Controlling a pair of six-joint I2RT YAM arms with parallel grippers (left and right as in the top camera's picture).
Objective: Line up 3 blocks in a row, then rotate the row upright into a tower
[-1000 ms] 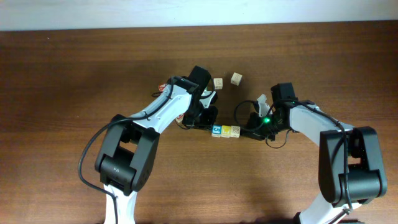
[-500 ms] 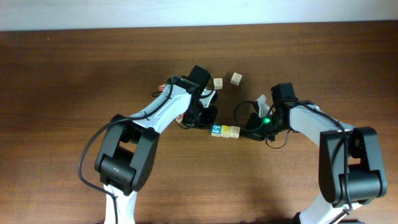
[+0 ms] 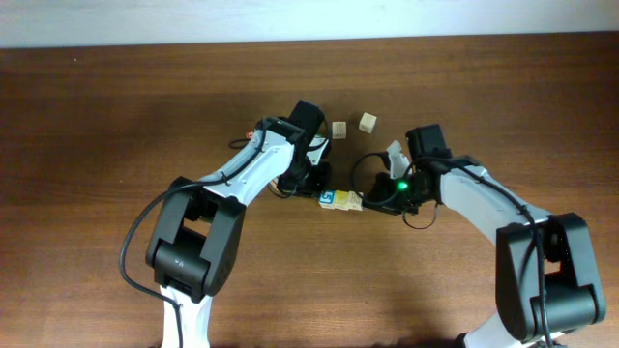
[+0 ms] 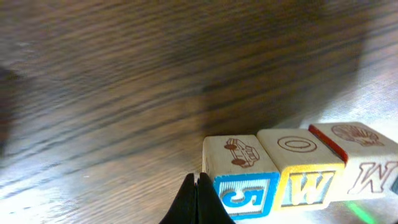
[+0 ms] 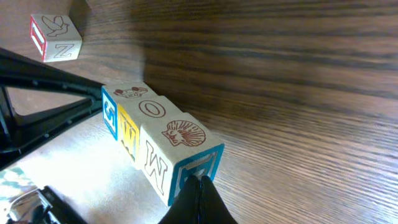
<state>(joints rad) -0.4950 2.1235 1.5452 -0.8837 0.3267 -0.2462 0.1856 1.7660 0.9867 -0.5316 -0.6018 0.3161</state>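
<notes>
Three blocks lie in a touching row on the wooden table: blue-faced (image 3: 329, 199), yellow-faced (image 3: 343, 202) and pale cream (image 3: 356, 204). The left wrist view shows the blue "5" block (image 4: 239, 186), the yellow "W" block (image 4: 308, 180) and the cream block (image 4: 367, 168). My left gripper (image 4: 198, 193) is shut, its tip against the blue block's outer side. In the right wrist view my right gripper (image 5: 200, 186) is shut too, its tip pressed on the blue-framed end face of the cream block (image 5: 177, 149). Both grippers pinch the row from its ends and hold nothing.
Two loose cubes (image 3: 339, 128) (image 3: 368, 122) lie behind the row, between the arms. A red-lettered cube (image 5: 56, 37) shows at the upper left of the right wrist view. The left arm's black fingers (image 5: 50, 118) reach in there beside the blue block (image 5: 124, 106).
The right gripper has moved left and pushed the row of blocks a little leftward, tilting it slightly. The left gripper stays shut at the blue block's end.
</notes>
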